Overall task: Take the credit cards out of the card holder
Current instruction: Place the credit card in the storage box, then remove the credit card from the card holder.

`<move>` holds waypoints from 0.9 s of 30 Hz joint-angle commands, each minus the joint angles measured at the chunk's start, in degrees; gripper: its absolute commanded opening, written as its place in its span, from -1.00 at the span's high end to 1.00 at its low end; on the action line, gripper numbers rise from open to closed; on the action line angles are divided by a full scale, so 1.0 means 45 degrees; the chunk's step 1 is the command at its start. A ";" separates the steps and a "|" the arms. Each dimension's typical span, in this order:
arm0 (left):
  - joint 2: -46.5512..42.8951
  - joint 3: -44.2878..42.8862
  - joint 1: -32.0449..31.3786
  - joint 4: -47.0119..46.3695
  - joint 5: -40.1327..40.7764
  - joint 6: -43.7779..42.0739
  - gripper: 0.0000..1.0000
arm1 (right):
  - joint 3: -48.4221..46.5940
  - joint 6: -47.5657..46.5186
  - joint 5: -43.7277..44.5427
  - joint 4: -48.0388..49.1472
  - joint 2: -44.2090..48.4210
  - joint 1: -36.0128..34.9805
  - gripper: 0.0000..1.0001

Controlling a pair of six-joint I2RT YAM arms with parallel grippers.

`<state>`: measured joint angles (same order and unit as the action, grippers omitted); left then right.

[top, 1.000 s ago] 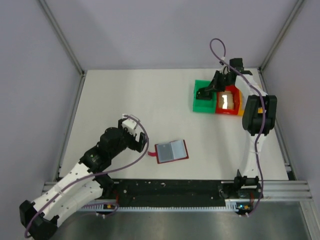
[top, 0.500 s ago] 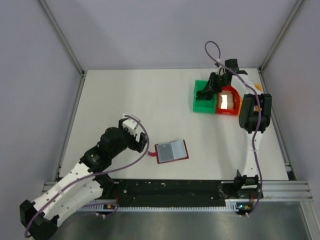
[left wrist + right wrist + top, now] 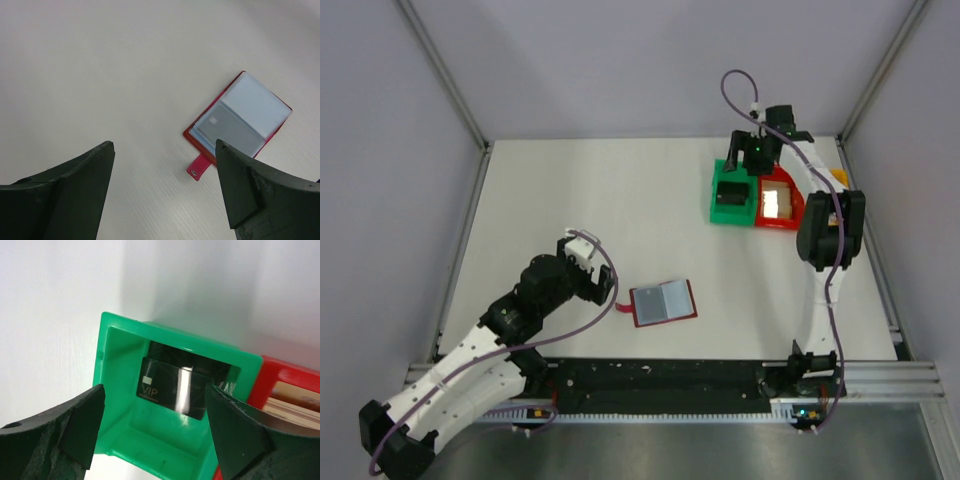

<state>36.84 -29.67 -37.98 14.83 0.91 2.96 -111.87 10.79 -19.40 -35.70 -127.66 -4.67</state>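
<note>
The right gripper (image 3: pixel 155 390) hangs with jaws spread and empty over the green open plastic bin (image 3: pixel 117 370), a glossy black card (image 3: pixel 175 392) lying below their gap. The left gripper (image 3: pixel 164 150), jaws likewise spread, has the flat maroon card holder (image 3: pixel 663 302) ahead, off toward its right finger, open, with a grey card (image 3: pixel 227 131) inside. Unpinned, that light holder may slide or lift when the card is pulled.

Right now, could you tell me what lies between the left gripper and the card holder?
Nothing: in the left wrist view only bare table shows between the open left gripper and the card holder.
</note>
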 commanded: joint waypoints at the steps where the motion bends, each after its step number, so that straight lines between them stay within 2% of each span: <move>1: -0.0120 -0.0281 0.0041 -0.0424 -0.0143 0.0123 -0.71 | -0.0510 -0.1185 0.2002 0.0004 0.1627 -0.0486 -0.65; 4: -0.0120 -0.0262 0.0021 -0.0483 -0.0143 0.0201 -0.71 | -0.0219 -0.1517 0.2960 0.0004 0.2389 -0.0798 -0.71; 8: -0.0081 -0.0262 0.0021 -0.0619 -0.0143 0.0726 -0.71 | 0.0737 -0.1616 0.3159 0.0024 0.4144 -0.1286 -0.92; 9: -0.0042 -0.0223 0.0041 -0.0736 -0.0143 0.0961 -0.72 | 0.1185 -0.1480 0.3004 0.0063 0.4671 -0.1403 -0.98; 15: 0.0640 0.0284 0.0041 -0.1673 -0.0748 0.3984 -0.74 | 0.5067 -0.0270 0.1635 0.1213 0.7797 -0.2612 -0.97; 19: 0.0974 0.1044 0.0041 -0.2433 -0.0554 0.6387 -0.74 | 0.8114 -0.0209 0.2219 0.2345 0.9809 -0.4544 -0.97; 21: 0.0818 0.1571 0.0041 -0.2670 0.0145 0.7637 -0.74 | 0.9854 -0.0170 0.2901 0.3028 1.0532 -0.5715 -0.96; 27: -0.0391 0.2296 0.0216 -0.0994 0.2568 0.9086 -0.86 | 1.3177 -0.0502 0.5381 0.5177 1.1045 -0.9719 -0.86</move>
<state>39.18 -20.47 -37.85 8.62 4.19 36.10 -58.13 8.99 -4.27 -21.19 -79.55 -40.47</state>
